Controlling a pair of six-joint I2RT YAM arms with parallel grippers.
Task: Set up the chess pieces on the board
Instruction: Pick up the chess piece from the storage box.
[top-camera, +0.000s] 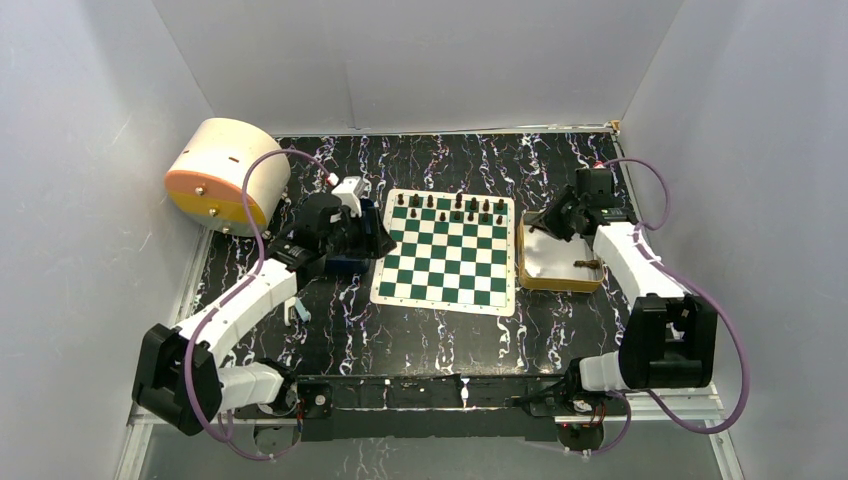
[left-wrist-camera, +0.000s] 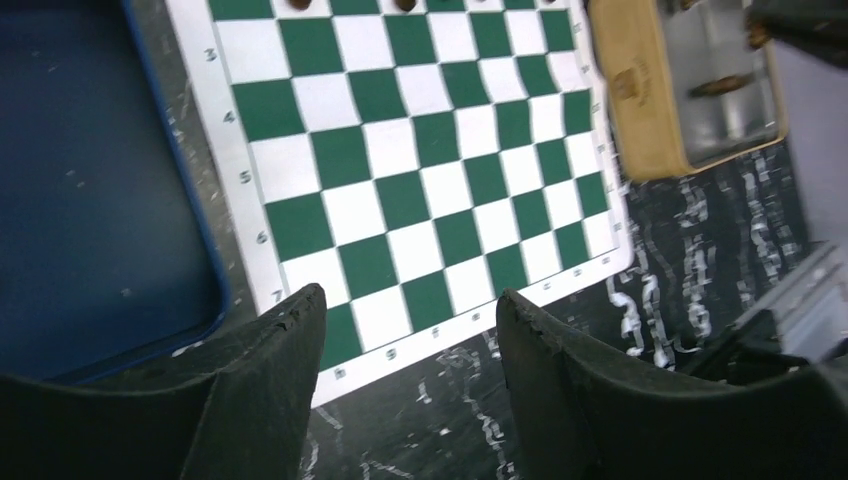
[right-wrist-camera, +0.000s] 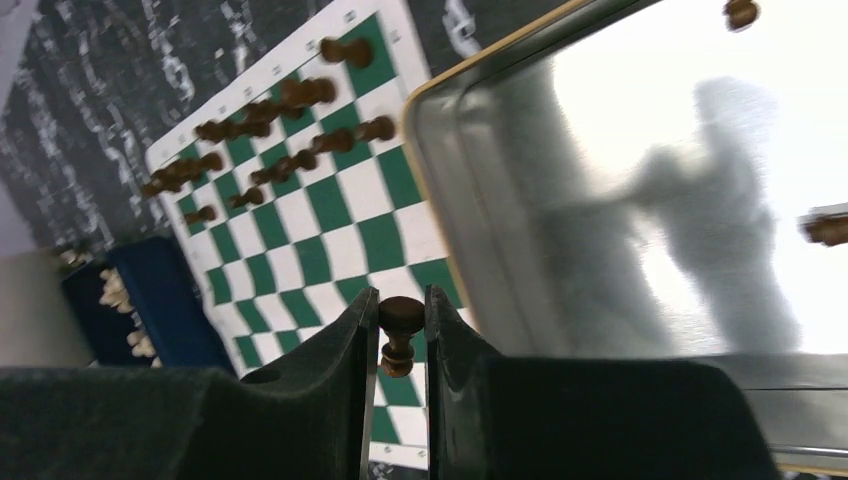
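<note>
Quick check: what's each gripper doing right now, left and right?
Left gripper: open, nothing between its fingers.
Right gripper: closed, holding a dark chess piece.

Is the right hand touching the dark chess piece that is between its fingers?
Touching. The right wrist view shows the right hand with both fingers pressed against the head of the dark pawn, with no gap on either side.

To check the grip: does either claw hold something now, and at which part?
The right claw pinches one dark chess piece at its round head; the left claw holds nothing.
</note>
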